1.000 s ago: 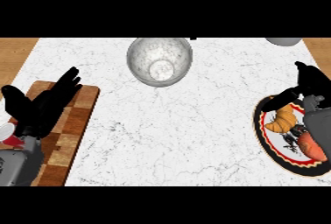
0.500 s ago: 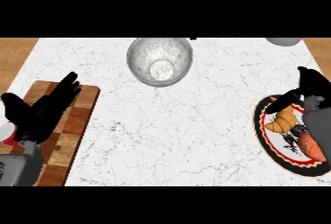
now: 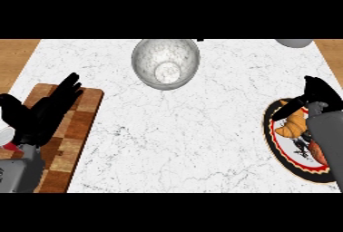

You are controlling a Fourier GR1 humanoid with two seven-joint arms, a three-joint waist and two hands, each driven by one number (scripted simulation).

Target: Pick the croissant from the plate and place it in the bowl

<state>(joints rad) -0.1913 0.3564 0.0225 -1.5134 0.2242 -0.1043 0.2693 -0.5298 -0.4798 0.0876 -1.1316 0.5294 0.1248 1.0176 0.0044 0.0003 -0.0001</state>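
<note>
The golden croissant (image 3: 292, 126) lies on the dark-rimmed patterned plate (image 3: 278, 147) at the counter's right edge. My right hand (image 3: 320, 92) hovers over the croissant's far end with fingers stretched out. Its thumb reaches down-left across the top of the pastry, and the grey forearm covers the plate's right half. I cannot tell whether the hand touches the croissant. The grey metal bowl (image 3: 165, 63) stands empty at the back centre. My left hand (image 3: 41, 113) rests open above the wooden board at the left, fingers up.
A wooden cutting board (image 3: 78, 136) lies along the counter's left side. A grey rounded object (image 3: 295, 42) shows at the back right corner. A small red and white thing (image 3: 6, 137) peeks out at the left edge. White marble counter lies between bowl and plate.
My right hand has sunk slightly toward the plate and its thumb now lies closer over the croissant. The croissant, bowl and left hand have stayed where they were.
</note>
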